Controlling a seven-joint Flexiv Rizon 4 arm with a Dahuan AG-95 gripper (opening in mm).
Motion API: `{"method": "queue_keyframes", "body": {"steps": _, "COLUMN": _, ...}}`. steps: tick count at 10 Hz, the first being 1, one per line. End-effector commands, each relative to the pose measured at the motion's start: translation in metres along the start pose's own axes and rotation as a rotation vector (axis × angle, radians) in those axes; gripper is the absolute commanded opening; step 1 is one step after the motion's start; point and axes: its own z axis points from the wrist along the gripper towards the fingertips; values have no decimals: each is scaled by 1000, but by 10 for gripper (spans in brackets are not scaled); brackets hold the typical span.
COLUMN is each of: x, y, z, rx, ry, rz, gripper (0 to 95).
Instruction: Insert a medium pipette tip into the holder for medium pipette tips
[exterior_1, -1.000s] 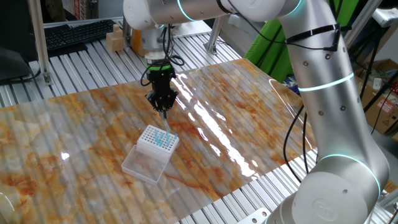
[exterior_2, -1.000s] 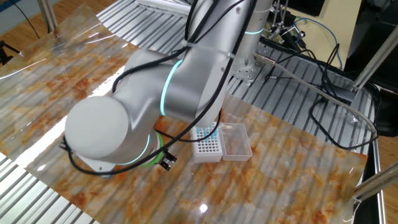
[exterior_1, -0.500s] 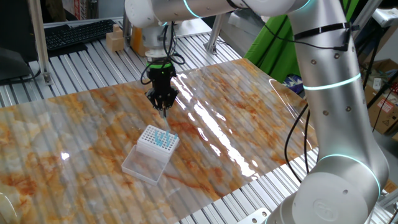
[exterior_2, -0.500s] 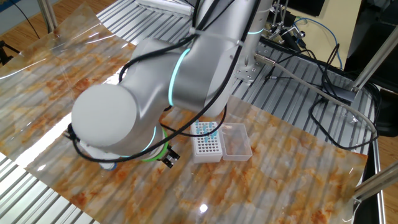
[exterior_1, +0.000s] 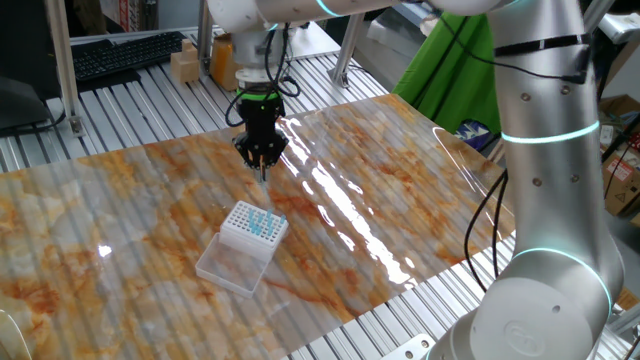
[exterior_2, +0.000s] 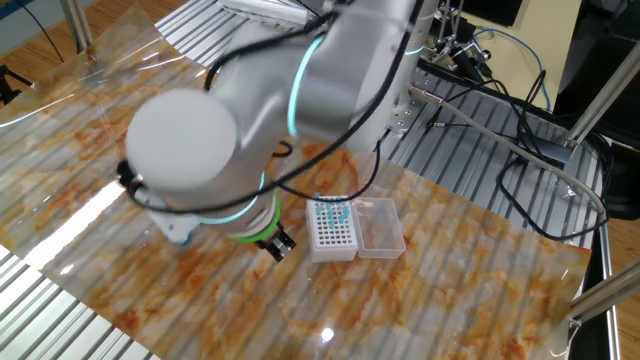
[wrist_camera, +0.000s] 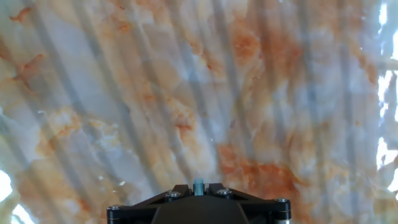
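Place: a robotics lab or research workshop.
Table: slatted aluminium table (exterior_1: 120, 110) under a marbled orange-and-white sheet (exterior_1: 400, 190).
Robot: large silver arm (exterior_1: 545, 150) with glowing teal rings.
Cabling: black cables (exterior_2: 520, 150) at 2 o'clock in the other fixed view.
Clutter: keyboard (exterior_1: 125, 55) at 10 o'clock, cardboard boxes (exterior_1: 620, 165) at 3 o'clock, green cloth (exterior_1: 440, 60).

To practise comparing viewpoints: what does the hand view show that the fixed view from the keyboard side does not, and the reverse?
Only the hand view looks straight down the tool, showing the blue end of the medium pipette tip between its fingers, over bare marbled table; no rack appears.

Only the fixed view shows the holder with blue tips standing in it, its clear tray, the arm and a keyboard.

Both show the tool shut on the tip above the table.
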Motion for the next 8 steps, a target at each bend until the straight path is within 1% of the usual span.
{"method": "queue_keyframes", "body": {"steps": 1, "x": 6, "y": 1, "z": -8, "rx": -16, "ry": -49, "rz": 35, "gripper": 0}}
{"method": "queue_keyframes", "body": {"steps": 2, "x": 11, "y": 3, "z": -12, "rx": -21, "ry": -73, "rz": 49, "gripper": 0}}
{"method": "queue_keyframes", "body": {"steps": 3, "x": 14, "y": 3, "z": -14, "rx": -25, "ry": -87, "rz": 59, "gripper": 0}}
{"method": "queue_keyframes", "body": {"steps": 5, "x": 23, "y": 5, "z": -18, "rx": -31, "ry": -103, "rz": 79, "gripper": 0}}
{"method": "queue_keyframes", "body": {"steps": 6, "x": 28, "y": 6, "z": -21, "rx": -36, "ry": -116, "rz": 94, "gripper": 0}}
{"method": "queue_keyframes", "body": {"steps": 8, "x": 34, "y": 7, "z": -23, "rx": -47, "ry": -143, "rz": 113, "gripper": 0}}
